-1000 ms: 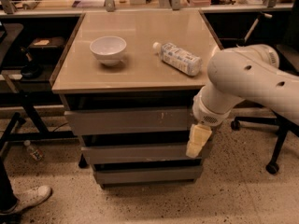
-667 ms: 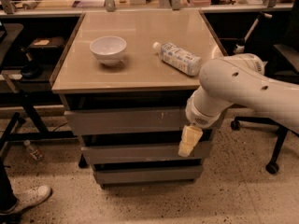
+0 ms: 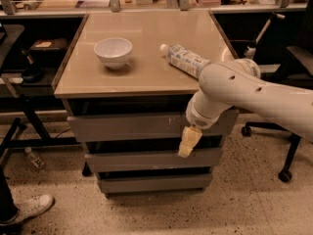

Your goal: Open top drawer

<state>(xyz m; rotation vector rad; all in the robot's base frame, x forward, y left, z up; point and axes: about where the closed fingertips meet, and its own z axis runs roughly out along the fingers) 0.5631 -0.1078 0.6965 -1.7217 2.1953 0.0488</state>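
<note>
The top drawer [image 3: 132, 126] is a wide grey front just under the tan tabletop [image 3: 146, 72], with pale scratches right of centre; its front stands level with the cabinet. Two smaller grey drawer fronts lie below it [image 3: 146, 159]. My gripper [image 3: 188, 142] hangs from the white arm [image 3: 244, 89] with its cream fingers pointing down, in front of the gap between the top and second fronts, right of centre.
A white bowl [image 3: 113, 51] and a plastic bottle lying on its side [image 3: 185, 59] rest on the tabletop. An office chair base [image 3: 286, 173] stands at the right. A black stand leg [image 3: 29, 126] and a shoe [image 3: 29, 208] are at the left.
The arm and gripper have moved left across the drawer fronts. The drawers, bowl and bottle have not moved.
</note>
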